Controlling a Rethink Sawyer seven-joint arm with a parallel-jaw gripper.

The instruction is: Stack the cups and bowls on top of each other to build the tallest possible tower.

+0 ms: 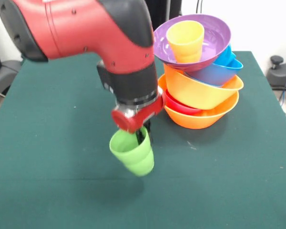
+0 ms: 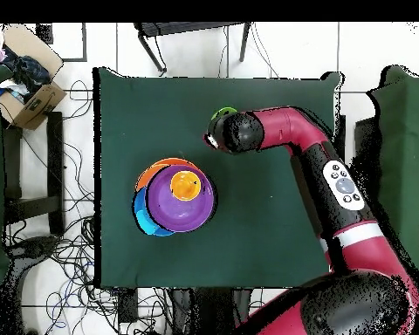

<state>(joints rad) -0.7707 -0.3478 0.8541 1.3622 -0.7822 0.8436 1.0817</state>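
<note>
My gripper (image 1: 143,135) is shut on the rim of the green cup (image 1: 132,152), one finger inside it, and holds it tilted a little above the table, left of the tower. In the overhead view the gripper (image 2: 219,125) and the green cup (image 2: 223,113) are up and to the right of the tower. The tower (image 1: 200,90) leans: a large orange bowl (image 1: 202,117) as base, a red bowl (image 1: 181,106), another orange bowl (image 1: 200,88), a blue bowl (image 1: 217,74), and the purple bowl (image 1: 214,36) on top with the orange cup (image 1: 186,40) in it. The blue cup is between the blue bowl and the purple bowl.
The green table (image 1: 47,157) ends close behind the tower. A cardboard box (image 2: 28,98) sits off the table's corner and a chair (image 2: 191,37) stands past its far edge in the overhead view. Cables lie on the floor around the table.
</note>
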